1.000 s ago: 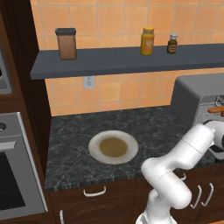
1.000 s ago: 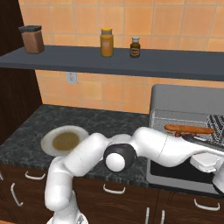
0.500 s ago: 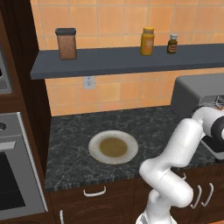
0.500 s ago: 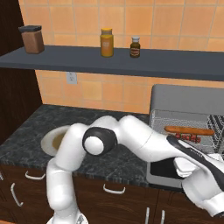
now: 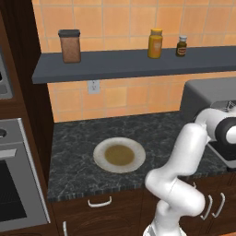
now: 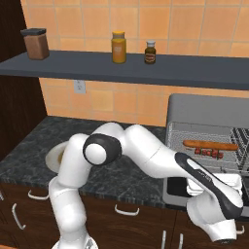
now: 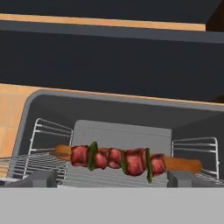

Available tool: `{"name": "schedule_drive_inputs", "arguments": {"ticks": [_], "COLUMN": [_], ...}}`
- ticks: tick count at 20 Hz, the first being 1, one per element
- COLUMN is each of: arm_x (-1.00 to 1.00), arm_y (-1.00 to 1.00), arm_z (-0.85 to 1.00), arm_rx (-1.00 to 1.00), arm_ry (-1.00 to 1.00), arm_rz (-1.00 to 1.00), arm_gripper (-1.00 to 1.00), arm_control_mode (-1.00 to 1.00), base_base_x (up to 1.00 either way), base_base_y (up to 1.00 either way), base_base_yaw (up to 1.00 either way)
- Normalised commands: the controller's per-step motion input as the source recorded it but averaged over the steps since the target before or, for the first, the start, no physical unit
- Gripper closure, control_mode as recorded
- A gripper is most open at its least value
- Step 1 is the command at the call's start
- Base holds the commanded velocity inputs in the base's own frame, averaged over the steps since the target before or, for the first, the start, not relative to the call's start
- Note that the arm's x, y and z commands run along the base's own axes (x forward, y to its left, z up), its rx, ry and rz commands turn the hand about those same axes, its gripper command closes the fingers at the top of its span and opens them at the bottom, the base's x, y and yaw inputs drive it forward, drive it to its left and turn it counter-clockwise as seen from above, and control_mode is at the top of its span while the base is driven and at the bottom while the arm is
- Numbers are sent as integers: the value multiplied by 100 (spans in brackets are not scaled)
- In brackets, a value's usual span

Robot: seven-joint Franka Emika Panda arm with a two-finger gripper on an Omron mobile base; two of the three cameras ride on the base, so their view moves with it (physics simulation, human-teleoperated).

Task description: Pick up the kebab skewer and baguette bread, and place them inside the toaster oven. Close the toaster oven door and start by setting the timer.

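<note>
The toaster oven [image 6: 209, 116] stands open at the right end of the counter. Inside, on its wire rack, the baguette bread [image 6: 210, 145] lies crosswise, and the kebab skewer [image 6: 209, 152] rests just in front of it. In the hand view the kebab skewer [image 7: 116, 160] covers most of the baguette bread [image 7: 186, 165], whose ends stick out. The toaster oven door [image 6: 176, 187] hangs folded down and open. My gripper [image 7: 111, 179] is open and empty, low in front of the oven mouth and looking up into it, apart from the food.
An empty white plate [image 5: 120, 154] with a brown centre sits mid-counter. A shelf [image 5: 129, 64] above carries a brown canister [image 5: 70, 45], a yellow jar [image 5: 155, 43] and a small dark bottle [image 5: 181, 45]. A built-in oven [image 5: 14, 184] fills the left. Cabinet doors run below the counter.
My arm has swung out and down in front of the toaster oven, so the hand sits lower than a second ago. Jaws stayed open. Baguette and skewer have not moved.
</note>
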Motion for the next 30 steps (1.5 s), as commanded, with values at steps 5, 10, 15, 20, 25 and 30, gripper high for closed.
{"name": "schedule_drive_inputs", "arguments": {"ticks": [5,10,15,20,25,30], "arm_x": [1,0,0,0,0,0], "arm_y": [0,1,0,0,0,0], "arm_z": [-22,-19,0,0,1,3], "arm_rx": [0,0,1,6,1,0], "arm_ry": [-5,-4,0,5,8,13], "arm_rz": [-6,-9,-10,-2,0,0], "arm_gripper": [-100,-100,-100,-100,-100,-100], "arm_control_mode": [-100,-100,-100,-100,-100,-100], "base_base_x": [0,0,0,0,0,0], "base_base_y": [0,0,0,0,0,0], "base_base_yaw": [0,0,0,0,0,0]}}
